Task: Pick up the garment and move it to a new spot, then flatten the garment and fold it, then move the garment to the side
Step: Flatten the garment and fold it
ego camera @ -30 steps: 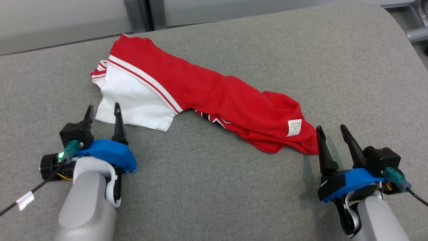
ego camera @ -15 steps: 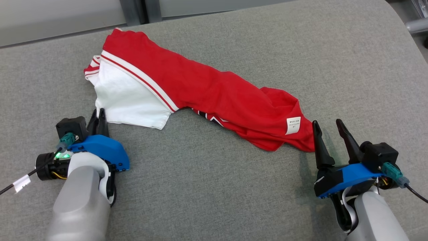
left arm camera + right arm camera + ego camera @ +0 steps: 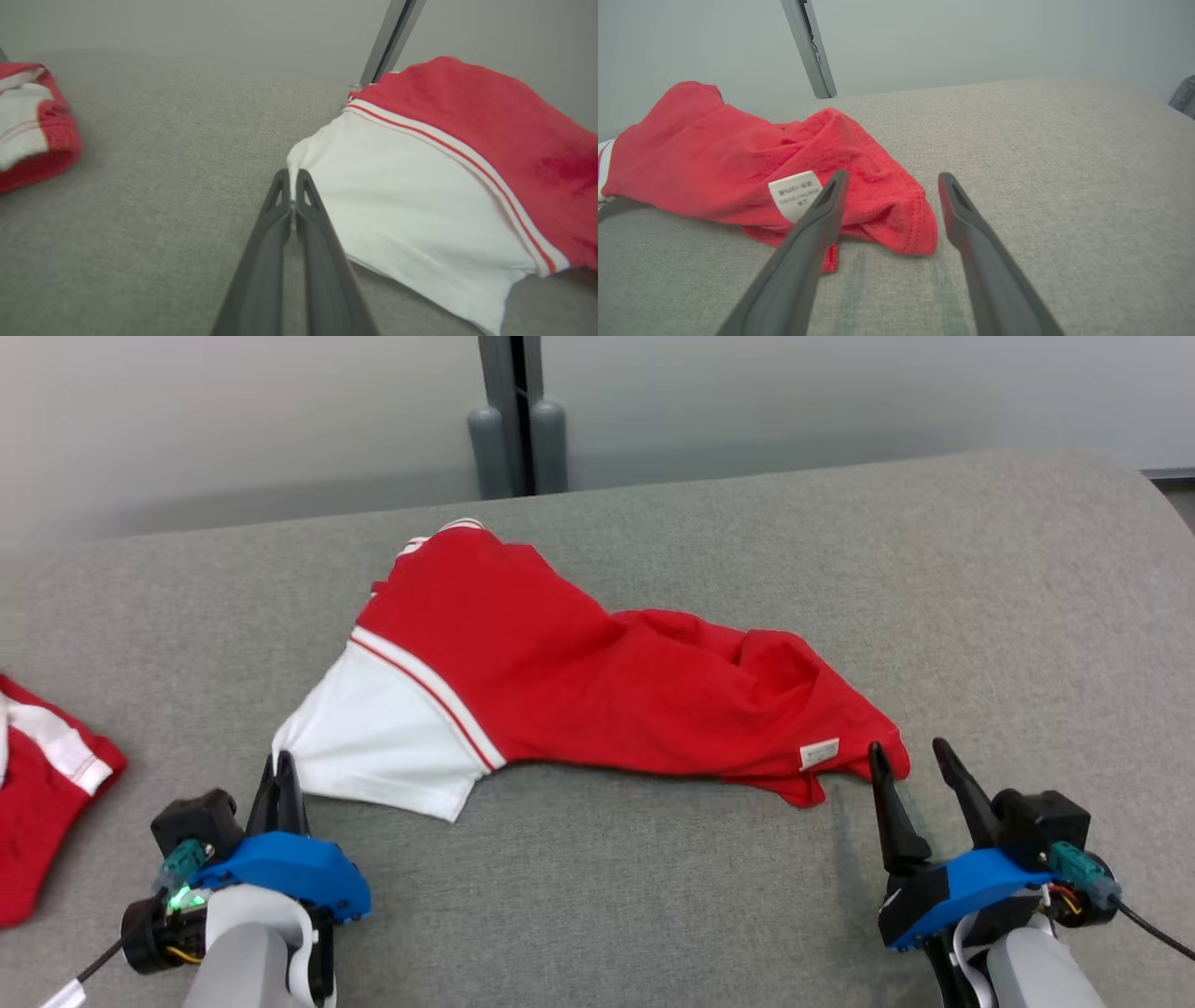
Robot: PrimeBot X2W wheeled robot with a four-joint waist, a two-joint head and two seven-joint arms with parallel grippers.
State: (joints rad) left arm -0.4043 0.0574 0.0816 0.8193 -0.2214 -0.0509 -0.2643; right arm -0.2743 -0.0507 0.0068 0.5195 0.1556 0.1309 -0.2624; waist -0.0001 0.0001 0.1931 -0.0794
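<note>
Snapping shut just now, the left gripper (image 3: 278,767) pinches the white corner, at eight o'clock, of the garment (image 3: 579,700) lying across the grey surface (image 3: 653,896). The right gripper (image 3: 906,749) (four o'clock, at the red hem) gapes empty, so lifting should wait.

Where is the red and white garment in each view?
Head view: garment across the middle of the table.
Left wrist view: right half; its white corner pinched by the left gripper.
Right wrist view: left of centre; its red end at the open right gripper.
Shared landmark: grey post behind.
</note>
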